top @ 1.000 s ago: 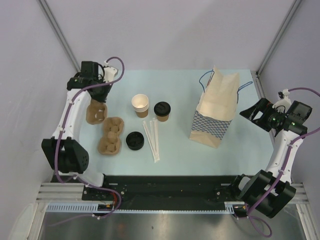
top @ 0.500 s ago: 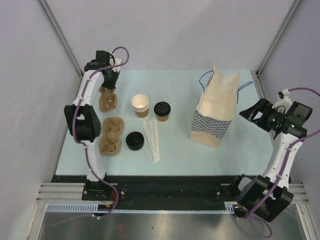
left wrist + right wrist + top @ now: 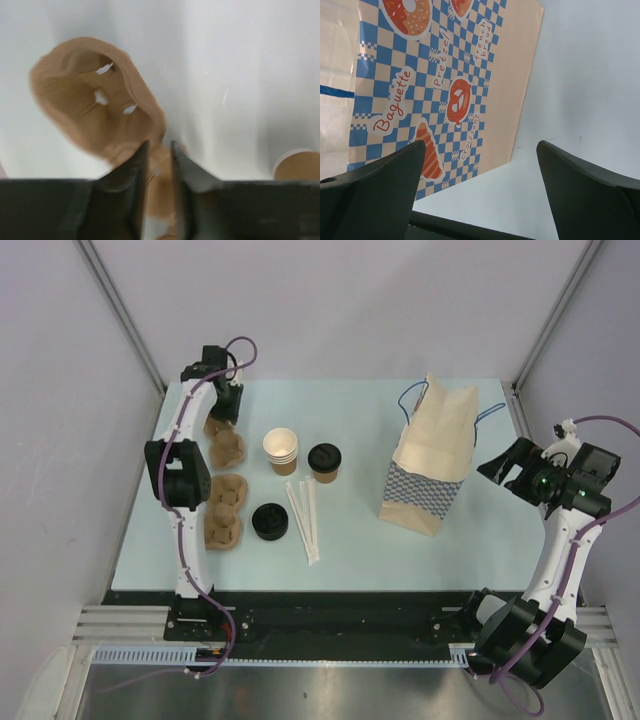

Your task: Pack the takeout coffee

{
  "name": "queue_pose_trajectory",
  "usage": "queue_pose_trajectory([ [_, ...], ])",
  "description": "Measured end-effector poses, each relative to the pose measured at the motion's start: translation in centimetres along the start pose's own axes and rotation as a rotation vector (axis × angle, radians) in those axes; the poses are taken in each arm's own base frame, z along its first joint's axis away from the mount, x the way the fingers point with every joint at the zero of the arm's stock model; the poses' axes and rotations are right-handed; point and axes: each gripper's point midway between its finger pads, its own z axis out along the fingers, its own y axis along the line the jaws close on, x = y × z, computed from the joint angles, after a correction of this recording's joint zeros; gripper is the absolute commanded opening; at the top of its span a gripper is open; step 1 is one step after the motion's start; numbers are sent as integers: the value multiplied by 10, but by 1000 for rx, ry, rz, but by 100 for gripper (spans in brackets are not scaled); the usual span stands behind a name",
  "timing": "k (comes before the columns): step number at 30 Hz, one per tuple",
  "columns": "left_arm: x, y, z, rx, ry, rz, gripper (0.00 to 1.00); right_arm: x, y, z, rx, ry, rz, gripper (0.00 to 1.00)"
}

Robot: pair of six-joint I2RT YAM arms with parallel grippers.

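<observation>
Two robot arms – one stretched out, one folded upright.
The left arm [image 3: 186, 472] reaches far forward on its side, the left gripper [image 3: 159, 145] pointing down, fingers a narrow slit apart; the right arm [image 3: 562, 545] stands bent at the right edge, its right gripper [image 3: 480, 145] spread wide.

on the worktop [image 3: 360, 410], the takeout coffee [image 3: 324, 462] stands just right of the cup stack [image 3: 281, 451]; lid [image 3: 269, 521] and straws [image 3: 303, 520] lie nearer; bag [image 3: 432, 455] right, carriers [image 3: 225, 510] left.
</observation>
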Motion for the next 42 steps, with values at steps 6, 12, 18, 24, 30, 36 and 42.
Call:
queue_pose_trajectory([
  [6, -8, 7, -7, 41, -27, -23, 75, 1, 1, 1, 5, 4, 5, 99],
  [12, -40, 68, -29, 104, -201, -58, 77, 1, 1, 1, 6, 4, 4, 100],
  [18, -47, 118, -30, 106, -303, -14, 72, 1, 2, 1, 5, 5, -2, 100],
  [24, -58, 108, 3, 173, -362, 72, 67, 1, 6, -3, 14, -9, -18, 100],
  [30, -42, 92, 39, 269, -330, 93, 63, 3, 8, -12, 36, -28, -33, 100],
  [36, -30, 84, 57, 315, -301, 101, 60, 7, 6, -14, 53, -19, -19, 100],
  [42, -23, 83, 69, 321, -284, 109, 56, 7, 1, -16, 70, -20, -5, 100],
])
